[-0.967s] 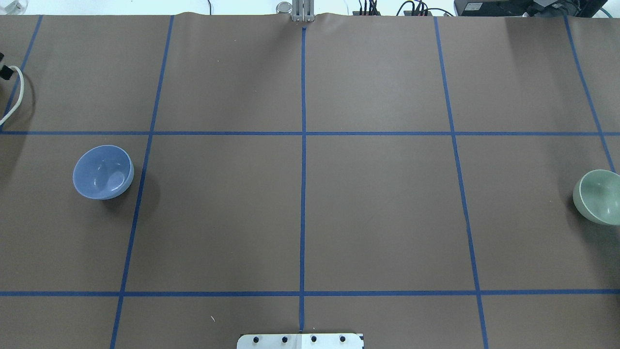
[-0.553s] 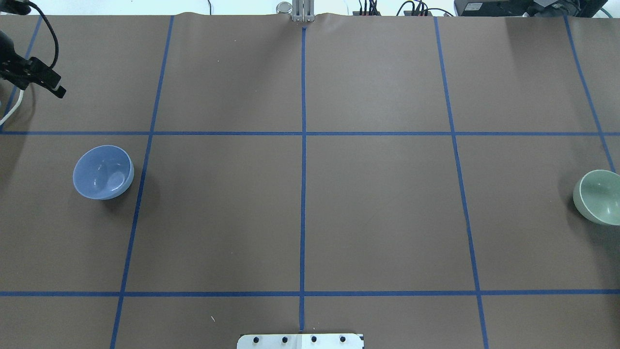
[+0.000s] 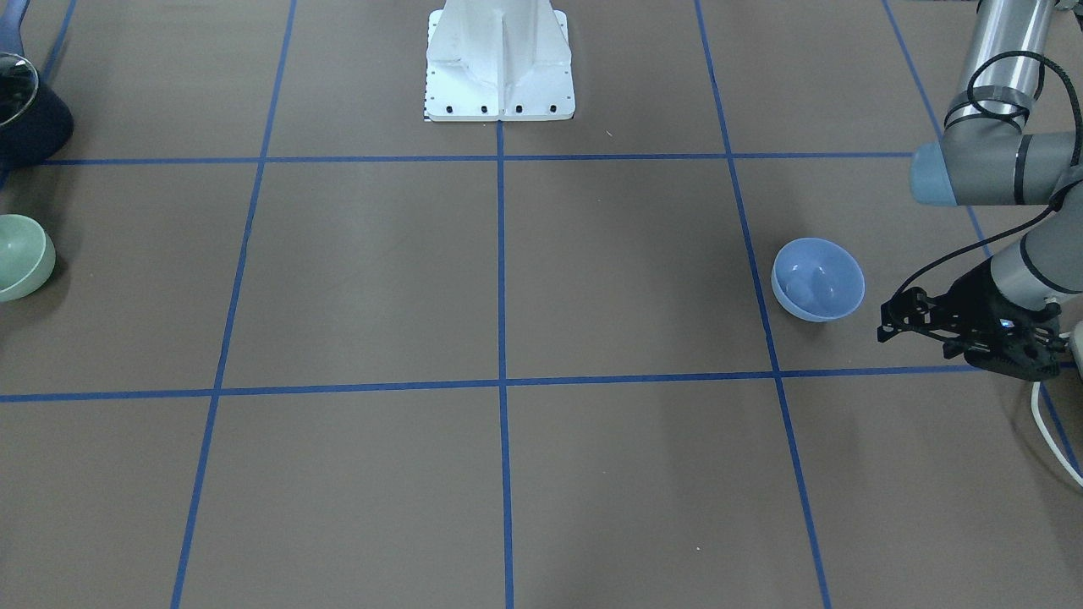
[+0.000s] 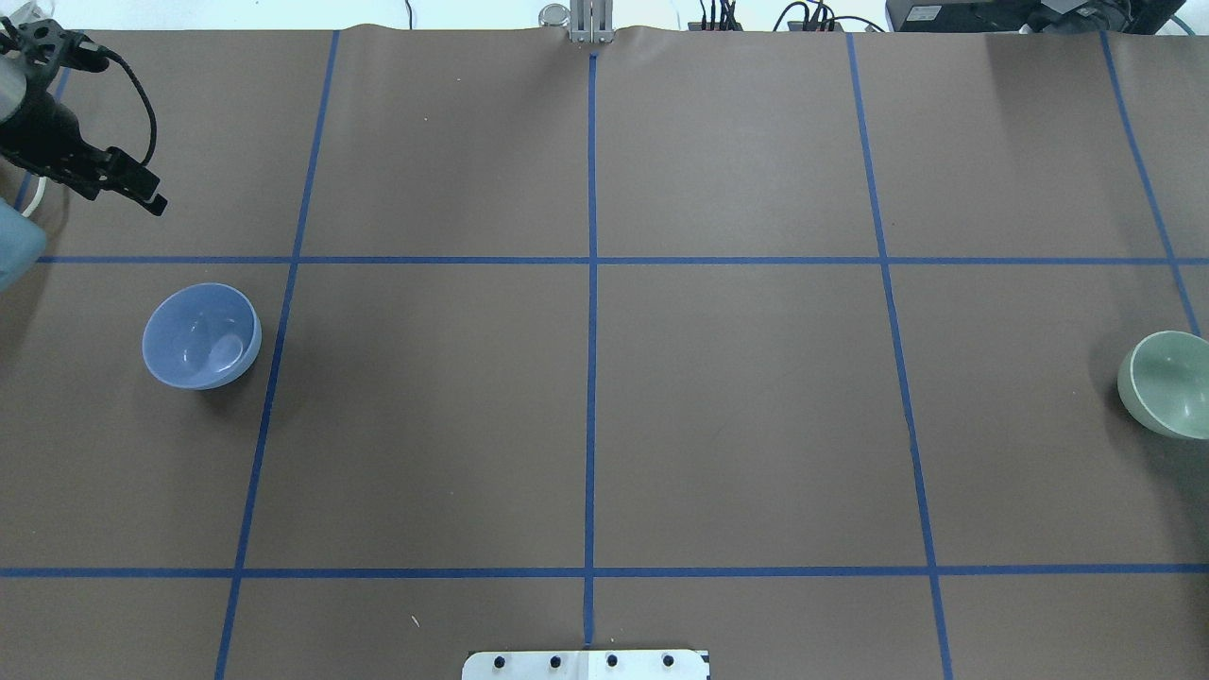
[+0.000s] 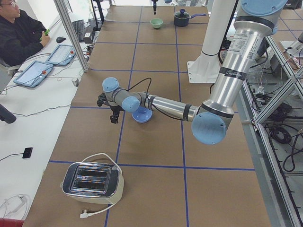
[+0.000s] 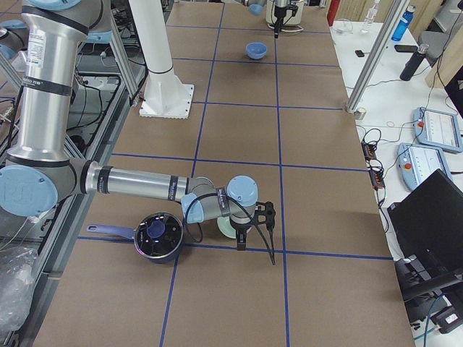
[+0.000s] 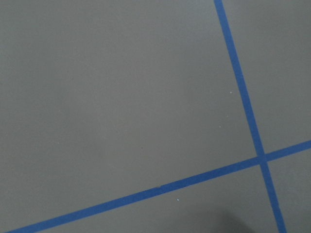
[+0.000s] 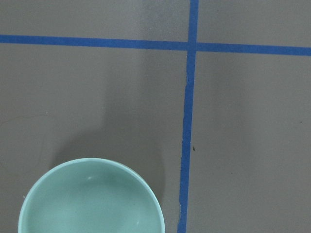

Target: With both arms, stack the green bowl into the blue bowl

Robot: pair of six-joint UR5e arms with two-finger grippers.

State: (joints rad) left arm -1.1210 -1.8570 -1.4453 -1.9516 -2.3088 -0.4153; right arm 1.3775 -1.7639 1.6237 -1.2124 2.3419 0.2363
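The blue bowl stands upright on the robot's left side of the table; it also shows in the front view. The green bowl stands at the far right edge, empty, and fills the bottom of the right wrist view. My left gripper hangs open and empty beyond the blue bowl, apart from it. My right gripper shows only in the exterior left and right views, just beside the green bowl. It is open.
A dark pot with a handle stands close to the green bowl. A toaster sits at the table's left end. The white pedestal stands at the robot's edge. Blue tape lines grid the brown table.
My left gripper has come into the overhead view from the left edge and moved right and nearer to the blue bowl. Both bowls have stayed put.
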